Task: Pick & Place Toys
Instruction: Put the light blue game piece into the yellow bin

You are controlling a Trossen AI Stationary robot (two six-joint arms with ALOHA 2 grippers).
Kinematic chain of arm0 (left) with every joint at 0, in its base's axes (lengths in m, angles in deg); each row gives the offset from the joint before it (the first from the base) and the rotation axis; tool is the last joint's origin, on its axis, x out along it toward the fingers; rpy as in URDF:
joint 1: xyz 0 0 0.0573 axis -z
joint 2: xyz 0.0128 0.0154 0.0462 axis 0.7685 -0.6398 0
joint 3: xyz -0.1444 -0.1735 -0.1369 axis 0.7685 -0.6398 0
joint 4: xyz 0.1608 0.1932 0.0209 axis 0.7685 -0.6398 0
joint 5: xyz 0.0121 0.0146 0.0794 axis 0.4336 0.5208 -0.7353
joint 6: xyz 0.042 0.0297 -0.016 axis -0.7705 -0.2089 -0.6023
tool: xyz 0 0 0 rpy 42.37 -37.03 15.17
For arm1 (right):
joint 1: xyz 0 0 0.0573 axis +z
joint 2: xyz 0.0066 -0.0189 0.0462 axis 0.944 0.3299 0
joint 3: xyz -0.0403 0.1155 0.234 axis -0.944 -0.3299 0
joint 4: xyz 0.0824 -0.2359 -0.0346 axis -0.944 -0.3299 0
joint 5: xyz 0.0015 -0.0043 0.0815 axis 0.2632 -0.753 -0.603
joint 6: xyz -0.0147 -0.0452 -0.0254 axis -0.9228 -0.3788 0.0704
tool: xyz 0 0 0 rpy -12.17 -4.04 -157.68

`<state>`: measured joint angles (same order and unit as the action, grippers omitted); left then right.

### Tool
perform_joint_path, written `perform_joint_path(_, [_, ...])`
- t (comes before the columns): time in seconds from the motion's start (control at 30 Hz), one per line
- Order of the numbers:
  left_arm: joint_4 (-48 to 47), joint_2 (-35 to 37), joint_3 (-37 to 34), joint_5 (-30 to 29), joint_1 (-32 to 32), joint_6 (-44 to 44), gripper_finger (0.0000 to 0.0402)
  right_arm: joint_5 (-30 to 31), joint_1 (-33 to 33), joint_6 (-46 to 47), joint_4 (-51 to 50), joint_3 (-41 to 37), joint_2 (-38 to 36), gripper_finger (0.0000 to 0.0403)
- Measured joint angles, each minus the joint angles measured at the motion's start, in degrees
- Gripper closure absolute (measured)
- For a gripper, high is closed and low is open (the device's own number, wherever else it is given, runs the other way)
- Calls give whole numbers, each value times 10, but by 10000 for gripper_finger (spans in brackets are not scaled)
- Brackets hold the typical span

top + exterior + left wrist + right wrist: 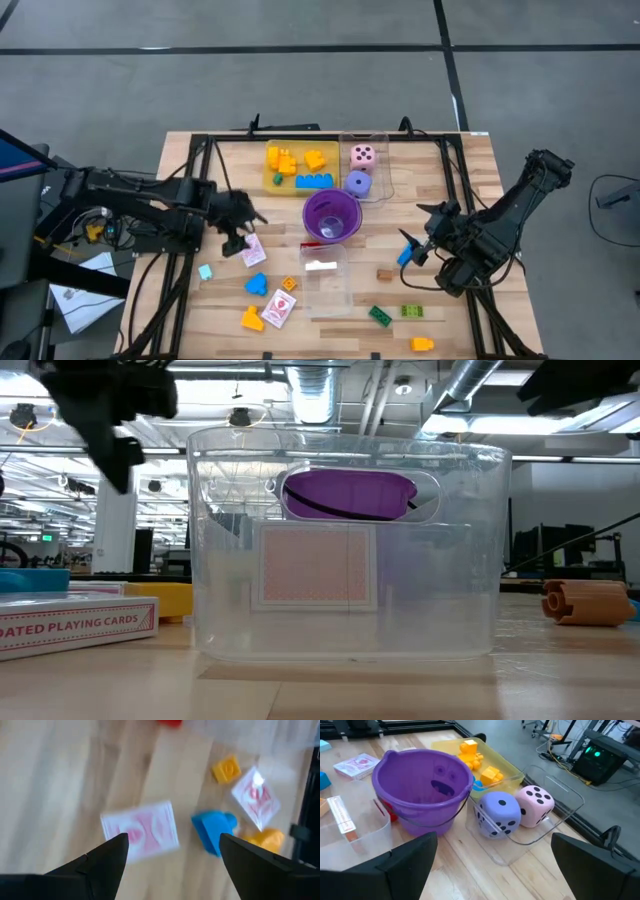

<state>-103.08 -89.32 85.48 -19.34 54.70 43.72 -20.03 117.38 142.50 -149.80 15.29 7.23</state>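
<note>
High view: yellow tray (272, 180) holds bricks (283, 160), clear tray (382, 186) two dice (363, 156); both claws released, empty

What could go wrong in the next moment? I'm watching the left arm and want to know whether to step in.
1. The left gripper hangs open above the pink card pack; in the left wrist view the pack sits skewed between the fingers, so a close may catch only a corner and flip it.
2. The blue brick lies close beside the pack and could be nudged.
3. The purple cup stands nearby on the carry path.
</note>
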Motion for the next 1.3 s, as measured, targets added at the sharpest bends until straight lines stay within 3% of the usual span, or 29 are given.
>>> perform_joint_path(0.37, [-93,-6,0,-6,157,275,92,13,-19,-8,-11,0,0,19])
perform_joint_path(0.7, [-107,-92,0,1,235,421,92,14,-19,-15,-13,0,0,19])
perform_joint_path(1.03, [-123,-235,0,71,242,373,92,14,-19,-15,-10,0,0,19])
perform_joint_path(1.3, [-160,-272,0,88,237,303,92,14,-19,-14,-8,0,0,19])
